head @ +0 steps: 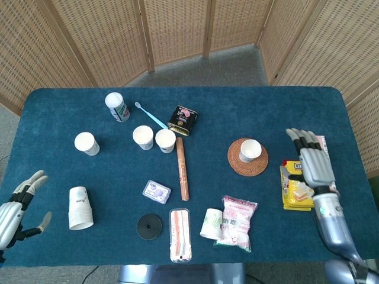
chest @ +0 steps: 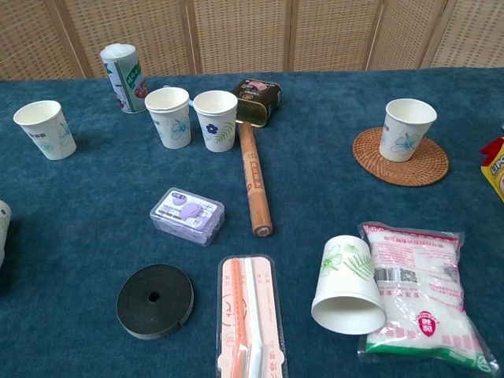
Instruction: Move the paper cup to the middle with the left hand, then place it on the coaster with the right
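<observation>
At the near left desk edge the left hand [head: 13, 208] hangs with fingers spread wide, holding nothing. The right hand [head: 311, 163], fingers likewise splayed and empty, hovers over a yellow packet [head: 294, 187]. Farther back, the paper cup [head: 250, 150] stands upright on the coaster [head: 235, 164].

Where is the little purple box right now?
The purple box lies flat on the blue table, left of the wooden stick and just up from the black disc. In the head view it sits near the table's middle.
</observation>
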`<action>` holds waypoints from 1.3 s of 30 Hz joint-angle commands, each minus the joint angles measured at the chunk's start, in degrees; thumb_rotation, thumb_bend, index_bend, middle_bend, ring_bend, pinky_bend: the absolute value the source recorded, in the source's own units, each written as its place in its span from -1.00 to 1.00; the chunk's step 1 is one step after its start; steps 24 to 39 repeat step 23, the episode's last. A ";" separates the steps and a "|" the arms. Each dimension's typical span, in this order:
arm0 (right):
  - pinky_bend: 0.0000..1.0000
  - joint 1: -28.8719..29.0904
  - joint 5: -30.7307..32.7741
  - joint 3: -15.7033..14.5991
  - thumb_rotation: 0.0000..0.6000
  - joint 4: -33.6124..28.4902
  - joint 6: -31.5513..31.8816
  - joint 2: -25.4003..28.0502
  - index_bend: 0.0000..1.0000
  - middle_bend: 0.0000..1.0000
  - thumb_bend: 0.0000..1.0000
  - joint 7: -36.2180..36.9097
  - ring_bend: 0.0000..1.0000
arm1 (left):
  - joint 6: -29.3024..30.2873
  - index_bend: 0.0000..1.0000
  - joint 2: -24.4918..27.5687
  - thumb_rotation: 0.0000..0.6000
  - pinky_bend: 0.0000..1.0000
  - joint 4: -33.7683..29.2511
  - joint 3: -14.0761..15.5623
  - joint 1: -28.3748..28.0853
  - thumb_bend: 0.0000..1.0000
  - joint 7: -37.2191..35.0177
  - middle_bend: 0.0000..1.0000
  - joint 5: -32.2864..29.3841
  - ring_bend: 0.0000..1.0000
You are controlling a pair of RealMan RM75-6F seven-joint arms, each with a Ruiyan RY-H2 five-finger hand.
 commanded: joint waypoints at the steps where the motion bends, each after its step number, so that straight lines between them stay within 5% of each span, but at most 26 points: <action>1: -0.92 -4.36 -3.49 -3.26 1.00 -2.39 3.88 1.01 -1.00 -1.00 -0.34 -1.54 -1.00 | -0.20 -1.00 -0.14 1.00 -1.00 0.88 1.03 0.77 -0.01 1.56 -1.00 0.02 -1.00; 12: -1.00 -12.38 -11.38 -7.97 1.00 -1.84 10.03 -0.02 -1.00 -1.00 -0.34 -1.03 -1.00 | 3.99 -1.00 -1.79 1.00 -1.00 2.85 1.41 3.64 -0.01 6.64 -1.00 2.22 -1.00; 39: -1.00 -15.46 -12.98 -7.08 1.00 -0.20 10.55 -0.64 -1.00 -1.00 -0.35 1.65 -1.00 | 7.06 -1.00 -3.09 1.00 -1.00 3.07 0.10 4.55 -0.01 7.58 -1.00 3.47 -1.00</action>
